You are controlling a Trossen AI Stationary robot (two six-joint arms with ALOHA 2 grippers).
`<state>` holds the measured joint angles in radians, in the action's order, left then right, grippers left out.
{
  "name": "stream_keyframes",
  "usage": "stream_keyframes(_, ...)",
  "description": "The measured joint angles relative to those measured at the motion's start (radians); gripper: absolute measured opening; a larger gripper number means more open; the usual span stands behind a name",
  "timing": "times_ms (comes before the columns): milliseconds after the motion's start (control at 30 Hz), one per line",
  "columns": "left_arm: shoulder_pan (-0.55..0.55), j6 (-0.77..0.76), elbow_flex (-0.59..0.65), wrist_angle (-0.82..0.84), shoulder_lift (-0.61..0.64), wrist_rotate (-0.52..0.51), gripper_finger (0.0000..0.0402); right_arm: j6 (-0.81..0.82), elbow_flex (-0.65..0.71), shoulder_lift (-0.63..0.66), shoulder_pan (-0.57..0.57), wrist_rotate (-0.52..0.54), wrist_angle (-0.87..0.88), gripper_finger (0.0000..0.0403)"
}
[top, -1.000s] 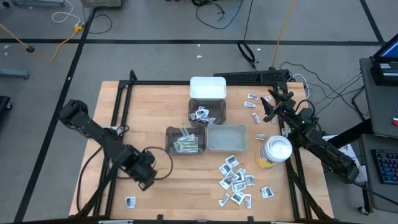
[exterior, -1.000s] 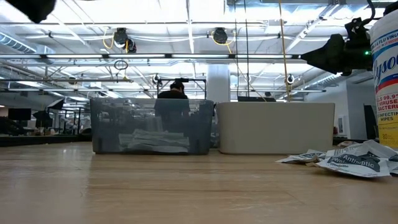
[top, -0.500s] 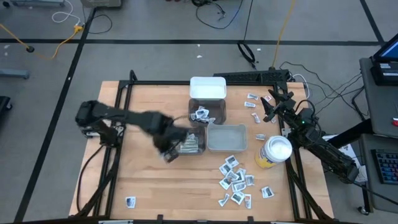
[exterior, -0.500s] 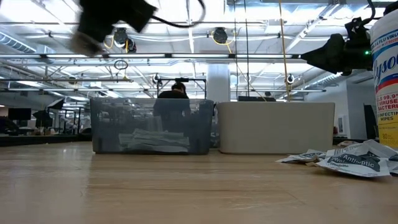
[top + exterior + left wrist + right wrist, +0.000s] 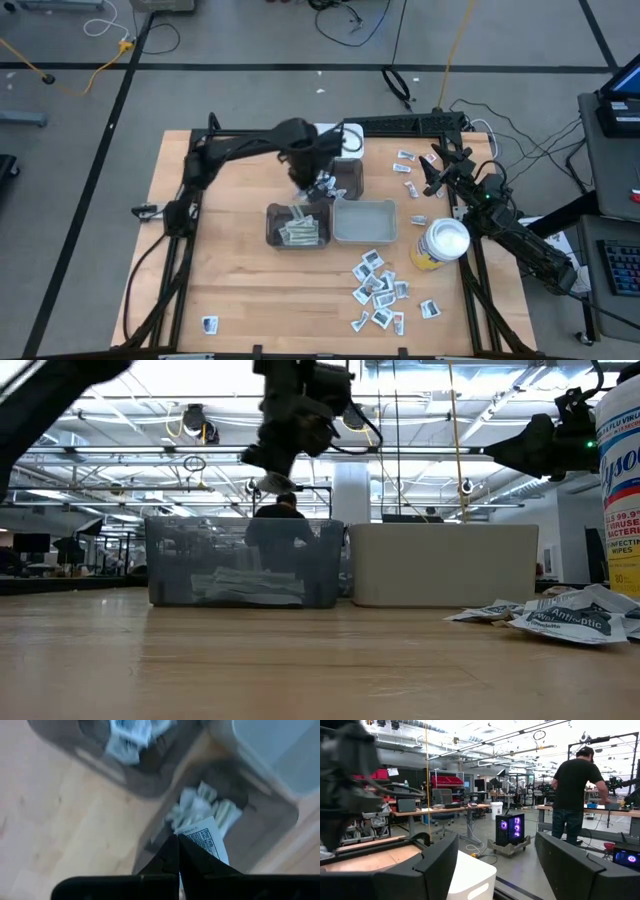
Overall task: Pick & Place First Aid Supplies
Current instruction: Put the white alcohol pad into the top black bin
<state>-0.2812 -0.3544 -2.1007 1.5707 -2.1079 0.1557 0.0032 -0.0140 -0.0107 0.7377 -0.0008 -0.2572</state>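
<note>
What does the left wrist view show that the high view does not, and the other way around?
Only the left wrist view shows the left gripper shut on a white printed packet. Only the high view shows the right gripper waiting open at the table's right edge, the yellow canister and the loose packets on the table. Both show the dark bin of strip wrappers and the clear bin.

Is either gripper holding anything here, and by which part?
The left gripper pinches a white printed packet by its edge, above the bins. The right gripper is open, holding nothing.
</note>
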Motion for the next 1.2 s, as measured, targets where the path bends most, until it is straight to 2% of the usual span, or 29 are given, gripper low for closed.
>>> stream_keyframes(133, -0.048, 0.035, -0.123, -0.001, -0.100, -0.002, 0.0000, 0.000, 0.000, 0.000, 0.000, 0.000, 0.000, 0.0263)
stream_keyframes(267, -0.080, 0.047, -0.184, 0.000, -0.168, -0.025, 0.0000, 0.000, 0.000, 0.000, 0.000, 0.000, 0.000, 0.0263)
stream_keyframes(600, -0.102, 0.128, -0.187, -0.033, -0.277, -0.144, 0.0000, 0.000, 0.000, 0.000, 0.000, 0.000, 0.000, 0.0263)
stream_keyframes(933, -0.089, 0.143, -0.187, -0.153, -0.329, -0.140, 0.0002, 0.000, 0.000, 0.000, 0.000, 0.000, 0.000, 0.0263)
stream_keyframes(1067, -0.089, 0.148, -0.186, -0.190, -0.322, -0.138, 0.0026, 0.000, 0.000, 0.000, 0.000, 0.000, 0.000, 0.0263)
stream_keyframes(1200, -0.090, 0.188, -0.187, -0.188, -0.316, -0.111, 0.0089, 0.000, 0.000, 0.000, 0.000, 0.000, 0.000, 0.0263)
